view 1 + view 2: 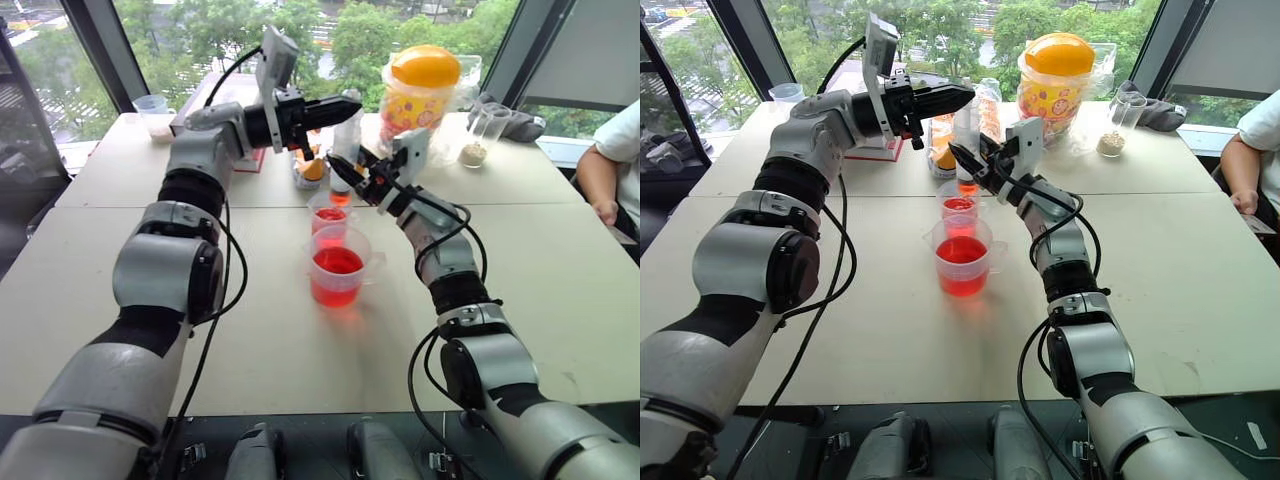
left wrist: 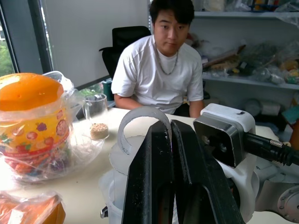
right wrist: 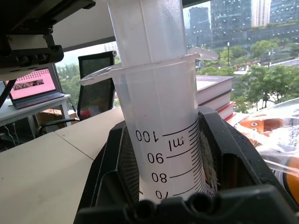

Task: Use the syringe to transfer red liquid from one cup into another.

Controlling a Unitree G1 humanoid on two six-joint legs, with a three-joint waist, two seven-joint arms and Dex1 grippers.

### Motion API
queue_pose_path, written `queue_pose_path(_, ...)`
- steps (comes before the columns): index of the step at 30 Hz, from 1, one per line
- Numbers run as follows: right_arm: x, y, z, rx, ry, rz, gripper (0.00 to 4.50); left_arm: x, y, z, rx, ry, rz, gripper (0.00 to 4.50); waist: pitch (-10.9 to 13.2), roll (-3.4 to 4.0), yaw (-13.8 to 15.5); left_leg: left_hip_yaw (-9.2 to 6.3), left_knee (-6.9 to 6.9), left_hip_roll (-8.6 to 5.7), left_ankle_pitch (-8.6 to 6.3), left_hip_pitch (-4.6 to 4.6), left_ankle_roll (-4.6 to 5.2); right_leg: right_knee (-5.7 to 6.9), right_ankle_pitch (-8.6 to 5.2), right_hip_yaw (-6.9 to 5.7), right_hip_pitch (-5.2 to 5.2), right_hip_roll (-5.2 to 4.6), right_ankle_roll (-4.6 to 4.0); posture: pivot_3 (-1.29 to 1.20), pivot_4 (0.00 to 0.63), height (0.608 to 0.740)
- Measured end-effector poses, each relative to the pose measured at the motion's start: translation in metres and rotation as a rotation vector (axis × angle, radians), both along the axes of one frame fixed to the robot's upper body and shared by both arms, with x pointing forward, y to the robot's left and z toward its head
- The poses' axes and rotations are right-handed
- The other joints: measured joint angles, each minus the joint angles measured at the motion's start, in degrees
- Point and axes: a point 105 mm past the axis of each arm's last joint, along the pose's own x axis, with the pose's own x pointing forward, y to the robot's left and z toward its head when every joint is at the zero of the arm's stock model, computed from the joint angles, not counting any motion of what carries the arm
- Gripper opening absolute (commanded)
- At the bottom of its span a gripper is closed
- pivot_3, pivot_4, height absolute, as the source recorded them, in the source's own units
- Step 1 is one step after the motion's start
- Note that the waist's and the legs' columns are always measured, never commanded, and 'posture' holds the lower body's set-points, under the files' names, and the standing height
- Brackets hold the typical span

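Observation:
The syringe (image 1: pixel 347 135) stands upright over the middle of the table. My right gripper (image 1: pixel 342 170) is shut on its clear marked barrel (image 3: pixel 161 140). My left gripper (image 1: pixel 348 102) comes in from the left, its fingertips (image 2: pixel 156 140) closed at the top of the white plunger (image 2: pixel 140 116). The syringe's reddish lower end hangs just above the smaller cup (image 1: pixel 314 212), which holds a little red liquid. In front of it stands the wider handled cup (image 1: pixel 314 262), about half full of red liquid (image 1: pixel 338 262).
Behind the cups are a snack bag (image 1: pixel 310 165), an orange-lidded jar in plastic wrap (image 1: pixel 420 90) and a glass with grains (image 1: pixel 475 140). A clear cup (image 1: pixel 155 112) sits far left. A person (image 2: pixel 163 70) sits at the table's right side, arm (image 1: pixel 600 175) near the edge.

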Motion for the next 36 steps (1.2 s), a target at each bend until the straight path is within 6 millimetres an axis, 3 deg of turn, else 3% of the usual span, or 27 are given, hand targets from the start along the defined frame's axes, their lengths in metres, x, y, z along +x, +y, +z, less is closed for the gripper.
queue_pose_path(28,-0.008,0.010,0.030,0.008,0.076,0.048,1.40,-0.001,0.006,0.005,0.015,-0.047,0.010,0.02,0.0,0.00,0.0,0.00,0.00,0.00,0.00,-0.01,0.00,0.00,0.00,0.00,-0.01,0.00,0.00,0.00,0.150,0.740)
queue_pose_path(36,-0.007,0.011,0.027,0.003,0.101,0.051,1.40,0.000,0.009,0.000,0.004,-0.031,0.013,0.02,0.0,0.00,0.0,0.00,0.00,0.00,0.00,-0.02,0.00,-0.01,0.00,0.00,-0.01,0.00,0.00,0.00,0.150,0.740)
